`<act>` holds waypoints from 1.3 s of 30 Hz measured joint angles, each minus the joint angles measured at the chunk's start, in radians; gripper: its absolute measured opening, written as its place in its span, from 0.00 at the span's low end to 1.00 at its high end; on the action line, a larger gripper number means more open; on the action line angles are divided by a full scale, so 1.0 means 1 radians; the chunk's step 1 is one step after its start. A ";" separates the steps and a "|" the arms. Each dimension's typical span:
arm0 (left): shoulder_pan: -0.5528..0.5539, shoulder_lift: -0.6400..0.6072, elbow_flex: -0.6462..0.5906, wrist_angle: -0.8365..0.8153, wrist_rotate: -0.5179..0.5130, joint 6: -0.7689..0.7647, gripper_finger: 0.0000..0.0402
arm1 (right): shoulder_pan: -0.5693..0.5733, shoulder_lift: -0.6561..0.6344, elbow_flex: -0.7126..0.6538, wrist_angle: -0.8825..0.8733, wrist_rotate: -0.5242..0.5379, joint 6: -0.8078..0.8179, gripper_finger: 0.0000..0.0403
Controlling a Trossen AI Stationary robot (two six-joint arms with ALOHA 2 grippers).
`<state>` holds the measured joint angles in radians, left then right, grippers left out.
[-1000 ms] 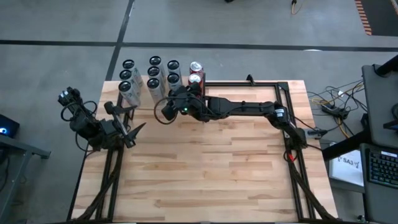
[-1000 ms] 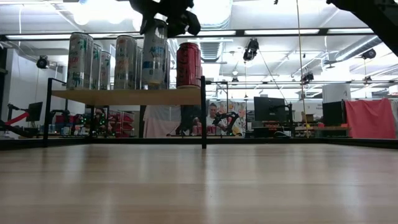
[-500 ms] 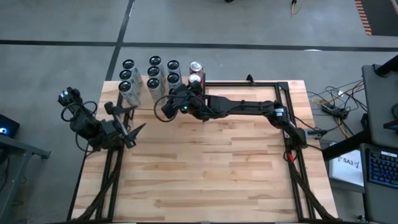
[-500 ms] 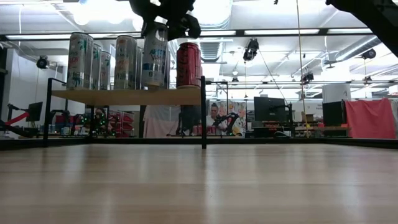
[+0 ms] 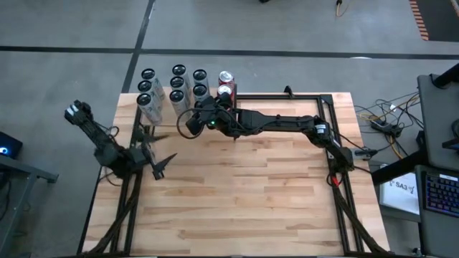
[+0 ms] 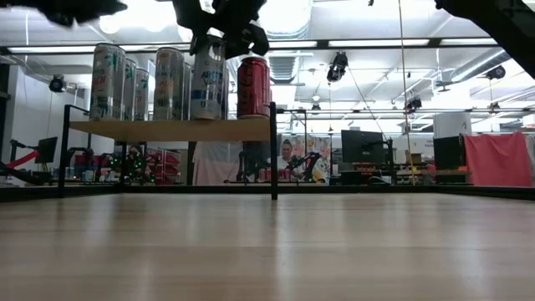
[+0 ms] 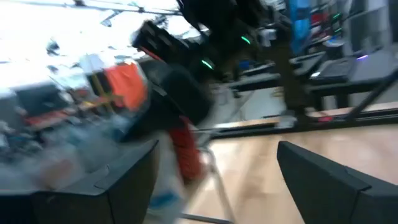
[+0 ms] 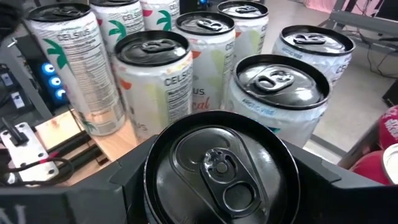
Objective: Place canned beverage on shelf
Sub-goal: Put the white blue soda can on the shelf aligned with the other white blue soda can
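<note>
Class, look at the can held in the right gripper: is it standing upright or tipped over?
Upright. The can stands vertical on the shelf in the low view, and the right gripper holds it from above, lid facing the wrist camera.

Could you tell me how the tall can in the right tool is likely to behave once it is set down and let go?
The can is tall and slim, so a sideways nudge could tip it. Its tab looks unopened, so it is probably full and fairly heavy. Other cans crowd the shelf, so the right tool should probably open gently.
</note>
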<state>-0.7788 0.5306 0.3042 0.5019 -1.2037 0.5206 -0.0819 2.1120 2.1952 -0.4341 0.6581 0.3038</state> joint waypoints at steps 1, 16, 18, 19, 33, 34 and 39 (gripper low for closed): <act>0.013 0.008 -0.022 -0.002 0.032 -0.064 0.75 | -0.003 0.000 0.000 -0.001 0.000 0.000 0.60; 0.619 0.311 -0.124 0.086 0.619 -0.567 0.32 | -0.009 0.000 0.001 -0.015 0.000 0.001 0.63; 0.663 0.362 -0.124 0.132 0.619 -0.567 0.23 | -0.009 0.000 0.001 -0.016 0.000 0.002 0.63; 0.676 0.384 -0.124 0.158 0.619 -0.567 0.19 | -0.009 0.000 0.001 -0.017 0.000 0.002 0.63; 0.732 0.701 -0.124 0.569 0.552 -0.512 0.03 | -0.009 0.000 0.002 -0.025 -0.001 0.003 0.63; 0.736 0.719 -0.124 0.601 0.549 -0.501 0.03 | -0.009 0.000 0.002 -0.025 -0.001 0.003 0.63; 0.756 0.799 -0.113 0.708 0.535 -0.478 0.03 | -0.009 0.001 0.002 -0.025 -0.001 0.003 0.63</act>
<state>-0.0232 1.3298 0.1909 1.2096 -0.6689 0.0429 -0.0906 2.1132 2.1971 -0.4591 0.6567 0.3069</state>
